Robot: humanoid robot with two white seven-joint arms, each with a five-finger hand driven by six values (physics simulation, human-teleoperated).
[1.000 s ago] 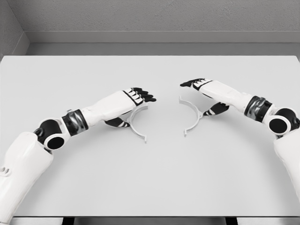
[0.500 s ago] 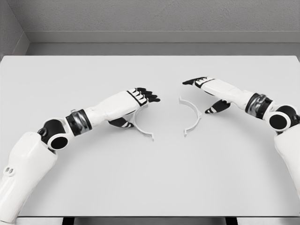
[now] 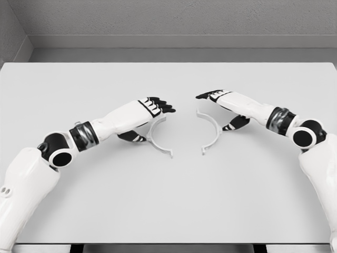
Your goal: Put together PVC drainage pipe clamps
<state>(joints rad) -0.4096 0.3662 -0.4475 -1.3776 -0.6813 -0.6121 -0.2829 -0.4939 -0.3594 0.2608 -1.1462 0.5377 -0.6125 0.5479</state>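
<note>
Two white half-ring clamp pieces lie at the middle of the frame with their open sides turned toward each other, well short of meeting, so the job looks to be at the bringing-together step with nothing joined yet. From the lower left, the left robot hand [image 3: 152,108] reaches in over the left clamp half [image 3: 158,141], its dark fingers stretched forward above the upper end of the arc and the thumb tucked under beside it; the hand is open and not gripping that piece. Just right of centre, the right clamp half [image 3: 211,132] curves the other way, and the right robot hand [image 3: 221,103], coming from the right edge, has its fingers extended over the top end and its thumb down against the outer curve, pushing it leftward without holding it. My reading is that the next move calls for sliding the halves inward until their ends line up and meet squarely. Both rest on a plain pale grey desk [image 3: 168,200], bounded by a grey wall [image 3: 168,21] along the top.
</note>
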